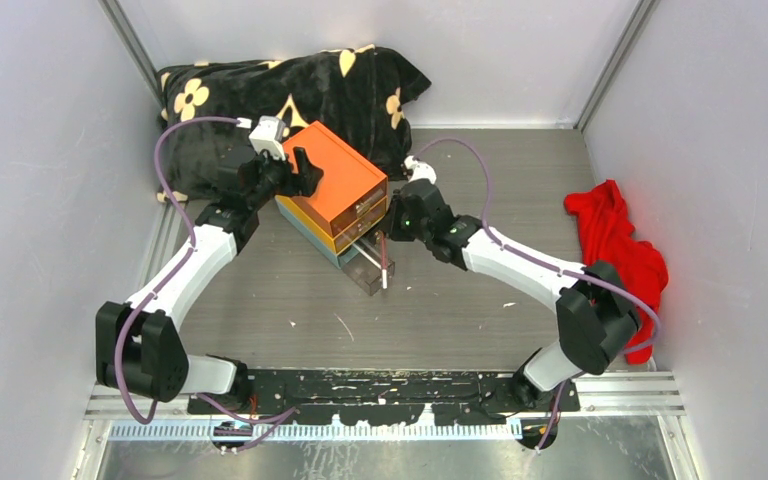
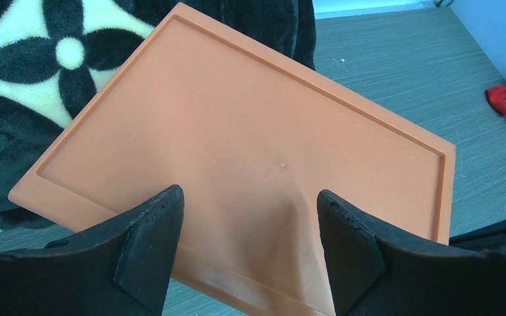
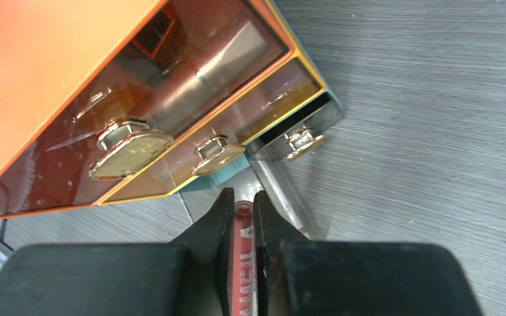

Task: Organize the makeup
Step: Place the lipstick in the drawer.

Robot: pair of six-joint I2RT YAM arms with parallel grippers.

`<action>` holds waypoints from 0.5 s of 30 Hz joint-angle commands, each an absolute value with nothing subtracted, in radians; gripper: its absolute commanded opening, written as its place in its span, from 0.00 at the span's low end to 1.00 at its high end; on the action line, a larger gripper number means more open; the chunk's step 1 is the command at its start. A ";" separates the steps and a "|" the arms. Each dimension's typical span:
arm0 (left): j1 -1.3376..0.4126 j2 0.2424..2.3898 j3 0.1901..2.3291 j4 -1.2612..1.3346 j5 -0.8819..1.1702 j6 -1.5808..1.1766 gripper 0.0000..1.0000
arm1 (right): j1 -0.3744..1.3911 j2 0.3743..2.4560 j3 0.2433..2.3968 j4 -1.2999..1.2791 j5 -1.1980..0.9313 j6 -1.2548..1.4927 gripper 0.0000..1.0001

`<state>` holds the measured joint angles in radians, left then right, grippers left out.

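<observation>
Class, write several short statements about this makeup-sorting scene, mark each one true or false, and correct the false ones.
1. The right gripper is shut on a slim red pencil. True.
2. The left gripper holds a brush. False: it is open over the top of the orange box, with nothing between its jaws.
3. The red cloth lies on top of the orange box. False: it lies on the table at the right, apart from the box.
4. Gold knobs sit on the front of the orange box. True.
5. A black blanket with cream flowers lies behind the box. True.
</observation>
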<state>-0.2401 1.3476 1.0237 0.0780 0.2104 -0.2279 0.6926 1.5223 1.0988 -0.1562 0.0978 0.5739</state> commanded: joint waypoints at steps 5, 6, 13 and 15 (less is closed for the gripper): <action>-0.238 1.340 0.990 -0.048 0.212 -0.244 0.75 | 0.819 1.449 0.983 0.177 0.474 0.679 0.01; -0.239 1.340 0.989 -0.047 0.213 -0.245 0.75 | 0.838 1.459 0.981 0.203 0.507 0.666 0.01; -0.238 1.343 0.987 -0.048 0.214 -0.240 0.75 | 0.905 1.509 1.008 0.287 0.582 0.645 0.01; -0.238 1.341 0.986 -0.048 0.212 -0.239 0.75 | 0.919 1.499 1.000 0.312 0.618 0.614 0.01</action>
